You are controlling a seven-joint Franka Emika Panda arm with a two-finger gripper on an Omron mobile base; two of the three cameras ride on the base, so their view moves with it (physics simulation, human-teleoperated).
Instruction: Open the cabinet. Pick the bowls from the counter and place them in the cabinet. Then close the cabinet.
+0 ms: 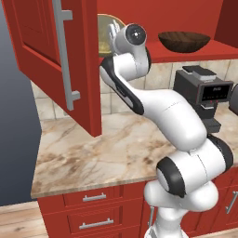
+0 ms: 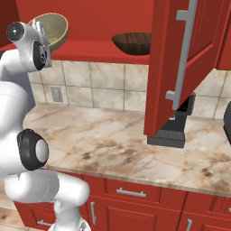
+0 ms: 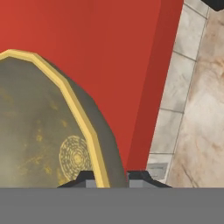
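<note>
- Gripper (image 3: pixel 111 177): the two dark fingertips are clenched on the yellowish rim of the round olive-tan bowl (image 3: pixel 43 131), one tip on each side of the wall.
- Olive-tan bowl: held tilted on edge inside the open red wall cabinet (image 2: pixel 99 13), at the left end of its shelf; whether it touches the shelf cannot be told. From the left base camera it is partly hidden behind the door edge and the white wrist (image 1: pixel 130 39).
- Dark brown wood-grained bowl (image 1: pixel 184 41): upright on the same cabinet shelf, well apart to the right of the olive-tan bowl.
- Raised-panel cabinet doors with long vertical silver bar handles (image 2: pixel 180 58): both swung open towards the cameras.
- Beige marble-patterned counter (image 1: pixel 93 153): tops red drawers (image 1: pixel 93 204) with short horizontal handles.
- Black coffee machine (image 1: pixel 204 93): stands on the counter against the tiled wall, below the brown bowl.
</note>
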